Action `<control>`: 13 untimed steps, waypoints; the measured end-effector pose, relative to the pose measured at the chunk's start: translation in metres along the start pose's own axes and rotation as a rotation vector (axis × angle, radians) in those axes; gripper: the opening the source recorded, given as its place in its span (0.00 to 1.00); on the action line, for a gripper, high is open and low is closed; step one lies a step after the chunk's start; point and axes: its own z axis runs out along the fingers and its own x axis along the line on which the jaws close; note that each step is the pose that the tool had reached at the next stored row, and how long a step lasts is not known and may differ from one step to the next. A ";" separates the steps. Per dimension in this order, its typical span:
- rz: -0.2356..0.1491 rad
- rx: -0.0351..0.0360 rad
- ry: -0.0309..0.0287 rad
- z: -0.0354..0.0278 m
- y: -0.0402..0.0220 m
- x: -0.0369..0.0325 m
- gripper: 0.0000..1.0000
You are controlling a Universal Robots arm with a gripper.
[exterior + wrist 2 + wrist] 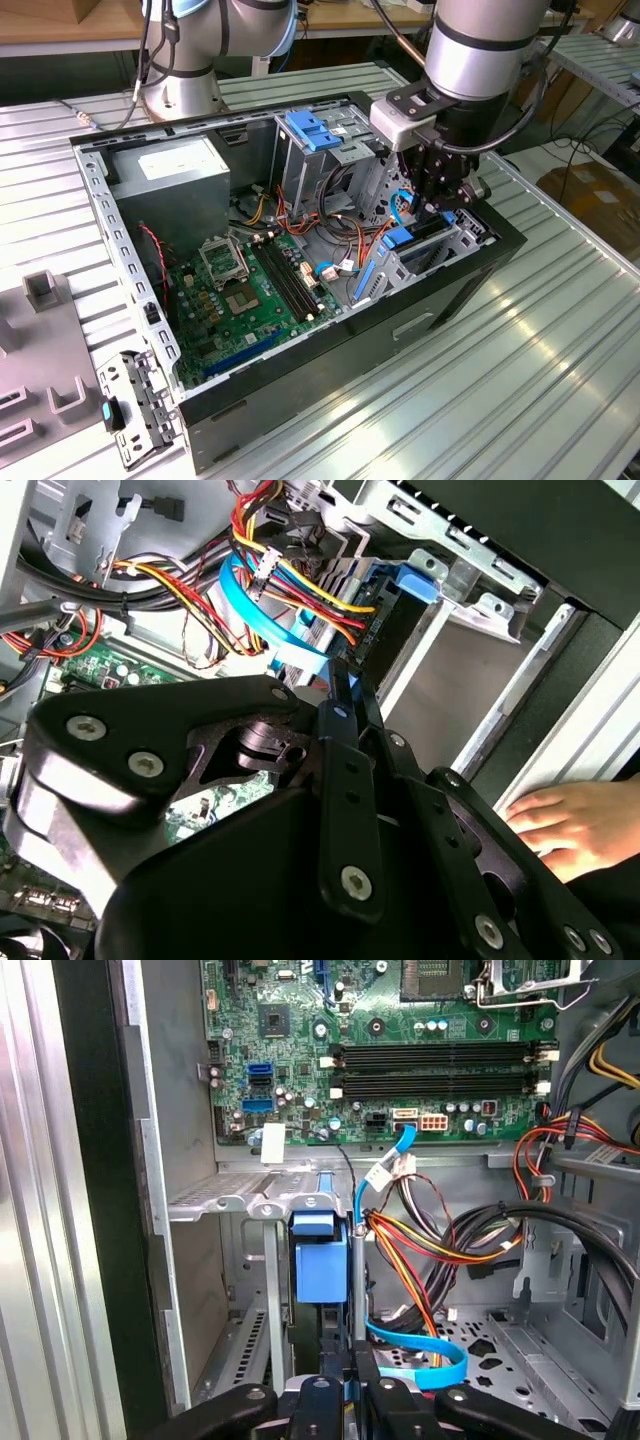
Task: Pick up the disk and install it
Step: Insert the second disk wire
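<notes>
1. At the exterior view's left, a grey plastic fixture [45, 290] sits on the ribbed metal table [560, 330], and a metal bracket with a teal clip [130, 410] lies just beside the open computer case [330, 340].
2. Inside the case, the grey power supply box [180, 175] stands towards the left, with the green motherboard [245, 290] below it in the picture.
3. Further right, a raised drive cage carries a flat blue latch piece [313, 130].
4. At the right end of the case, the gripper [440, 195] reaches down into the drive bay; its fingers [365, 1385] are drawn close together, pinching the top edge of the disk [320, 1270], which stands on edge in the bay slot, blue rail showing.
5. In the second wrist view, a person's hand [580, 820] rests near the case's outer edge.
</notes>
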 end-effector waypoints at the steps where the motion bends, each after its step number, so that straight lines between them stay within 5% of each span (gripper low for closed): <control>1: 0.000 0.0000 0.0001 0.0006 0.0002 0.0000 0.16; 13: 0.004 -0.0016 0.0010 0.0061 0.0007 0.0040 0.16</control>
